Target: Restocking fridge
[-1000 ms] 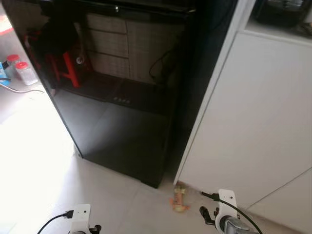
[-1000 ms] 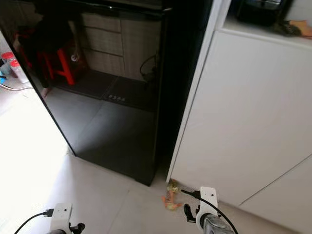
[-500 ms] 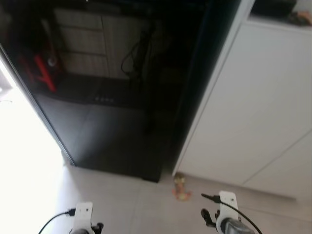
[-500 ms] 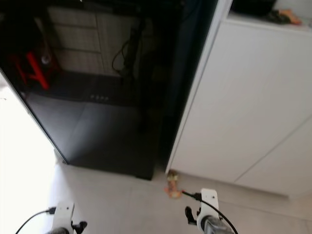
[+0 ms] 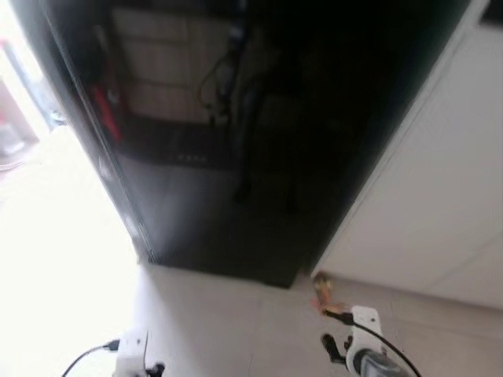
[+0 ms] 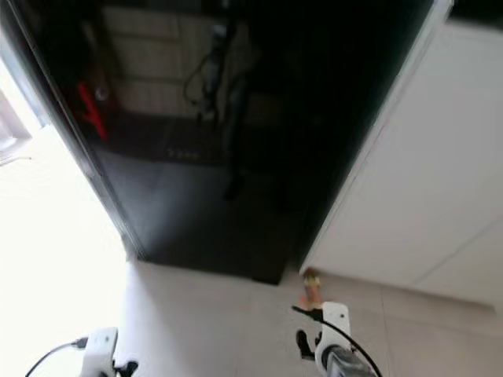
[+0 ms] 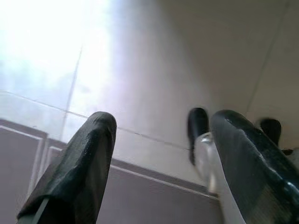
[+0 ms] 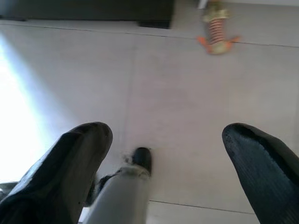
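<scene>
The robot stands right up against the fridge (image 5: 236, 133), whose glossy black door covers the upper and middle part of the head views and is closed, mirroring a red stool and some cabinet fronts. A white cabinet (image 5: 440, 196) flanks it along the right side of the frame, and pale floor tiles (image 6: 212, 314) run across the bottom. Both arms hang low at the bottom edge, which suits a walk-up: nothing is carried, so there is nothing to hold high. In the left wrist view the left tool (image 7: 159, 158) points at the floor with its black fingers apart and empty; the right tool (image 8: 168, 163) does likewise, fingers spread wide over bare tile. A small orange striped toy (image 8: 216, 29) lies on the floor by the fridge's lower right corner, near the foot of the cabinet, just ahead of the right arm in the lower right of the head views. Judging from this, restocking has not begun; the door needs opening first, and that toy is something to step clear of.
</scene>
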You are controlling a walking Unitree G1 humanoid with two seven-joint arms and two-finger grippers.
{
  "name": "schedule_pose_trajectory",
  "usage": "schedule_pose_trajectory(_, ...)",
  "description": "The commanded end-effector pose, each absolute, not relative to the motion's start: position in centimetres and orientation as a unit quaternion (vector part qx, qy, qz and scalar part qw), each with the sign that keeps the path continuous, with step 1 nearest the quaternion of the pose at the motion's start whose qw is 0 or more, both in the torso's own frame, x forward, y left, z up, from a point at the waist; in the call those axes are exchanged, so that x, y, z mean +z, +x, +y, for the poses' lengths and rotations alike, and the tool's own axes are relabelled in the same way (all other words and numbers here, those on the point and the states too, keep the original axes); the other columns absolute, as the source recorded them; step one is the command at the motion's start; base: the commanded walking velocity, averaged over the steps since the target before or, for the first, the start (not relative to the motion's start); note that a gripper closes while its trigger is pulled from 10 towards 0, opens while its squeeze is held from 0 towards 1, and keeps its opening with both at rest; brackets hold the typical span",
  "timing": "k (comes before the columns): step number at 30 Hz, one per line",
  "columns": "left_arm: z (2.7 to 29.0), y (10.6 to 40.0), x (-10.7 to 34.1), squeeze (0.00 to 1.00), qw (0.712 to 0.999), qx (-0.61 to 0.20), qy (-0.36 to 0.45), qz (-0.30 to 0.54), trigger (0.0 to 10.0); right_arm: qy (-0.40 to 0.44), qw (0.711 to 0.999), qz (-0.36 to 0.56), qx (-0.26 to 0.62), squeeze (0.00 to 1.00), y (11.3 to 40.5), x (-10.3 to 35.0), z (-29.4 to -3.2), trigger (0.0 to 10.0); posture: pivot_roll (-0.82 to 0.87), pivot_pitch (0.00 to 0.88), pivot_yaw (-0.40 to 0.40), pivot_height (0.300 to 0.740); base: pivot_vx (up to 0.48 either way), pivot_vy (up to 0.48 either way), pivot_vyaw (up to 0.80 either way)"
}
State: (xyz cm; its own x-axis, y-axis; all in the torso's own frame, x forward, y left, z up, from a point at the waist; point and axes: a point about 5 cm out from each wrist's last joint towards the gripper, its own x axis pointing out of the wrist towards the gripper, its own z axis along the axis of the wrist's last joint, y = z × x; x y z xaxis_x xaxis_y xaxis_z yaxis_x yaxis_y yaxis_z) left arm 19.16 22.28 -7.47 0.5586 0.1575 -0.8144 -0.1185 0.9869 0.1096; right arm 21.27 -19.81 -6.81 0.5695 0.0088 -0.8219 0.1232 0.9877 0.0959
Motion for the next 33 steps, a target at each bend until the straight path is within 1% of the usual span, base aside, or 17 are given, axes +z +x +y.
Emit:
schedule_pose_trajectory(1,21.69,18.49,-7.97,0.00,0.874,0.074,0.014,0.479,10.0,0.071,0.878,0.471,-0.044,0.00,20.52,-7.12,-20.48,10.0,-0.13,0.079,-0.022,0.740,0.000,0.420,0.00)
schedule_pose_trajectory(8,21.70,18.45,-7.98,0.00,0.875,0.074,0.015,0.479,10.0,0.072,0.879,0.470,-0.043,0.00,20.48,-7.14,-20.47,10.0,-0.13,0.080,-0.023,0.740,0.000,0.417,0.00)
schedule_pose_trajectory(22,21.23,18.56,-8.02,0.00,0.875,0.080,0.003,0.477,10.0,0.065,0.879,0.470,-0.035,0.00,20.62,-6.96,-20.98,10.0,-0.08,0.089,-0.055,0.740,0.000,0.418,0.00)
schedule_pose_trajectory(33,21.02,18.59,-8.05,0.00,0.875,0.085,-0.003,0.476,10.0,0.063,0.881,0.468,-0.028,0.00,20.72,-6.84,-21.18,10.0,-0.07,0.088,-0.069,0.740,0.000,0.418,0.00)
